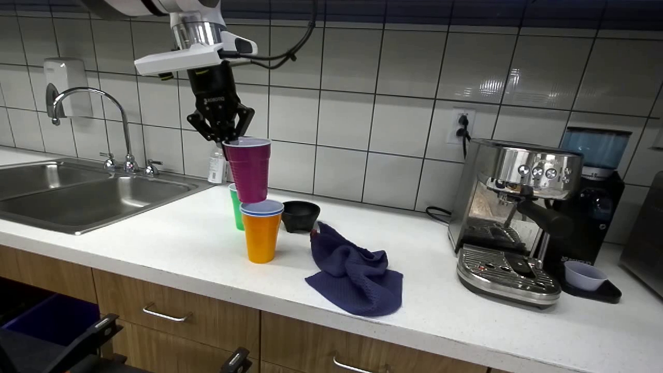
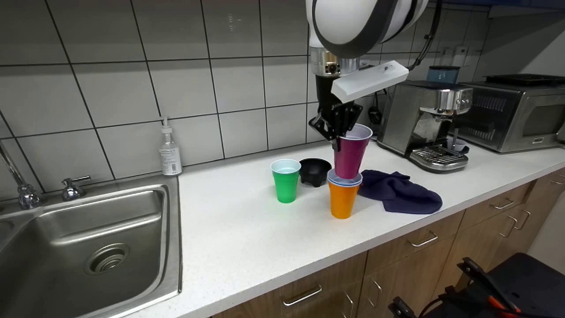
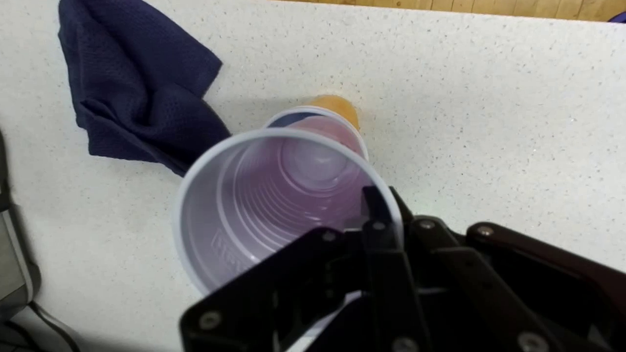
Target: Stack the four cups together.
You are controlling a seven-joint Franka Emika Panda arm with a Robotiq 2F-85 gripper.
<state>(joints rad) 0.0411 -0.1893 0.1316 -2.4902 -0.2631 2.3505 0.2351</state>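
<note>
Exterior view, tap: cut off for you at the left edge.
Green cup: stands on the counter.
Gripper: pinches the purple cup by its wall, a finger inside.
Orange cup: stands under the purple cup; you can't tell if they touch.
Blue cup: tucked in the orange cup; you see only its top.

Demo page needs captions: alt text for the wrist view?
The black tool pinches the rim of the purple cup, which, seen from above, partly hides the orange cup below, which shows blue inside its rim. A dark blue towel lies upper left on the white counter.
</note>
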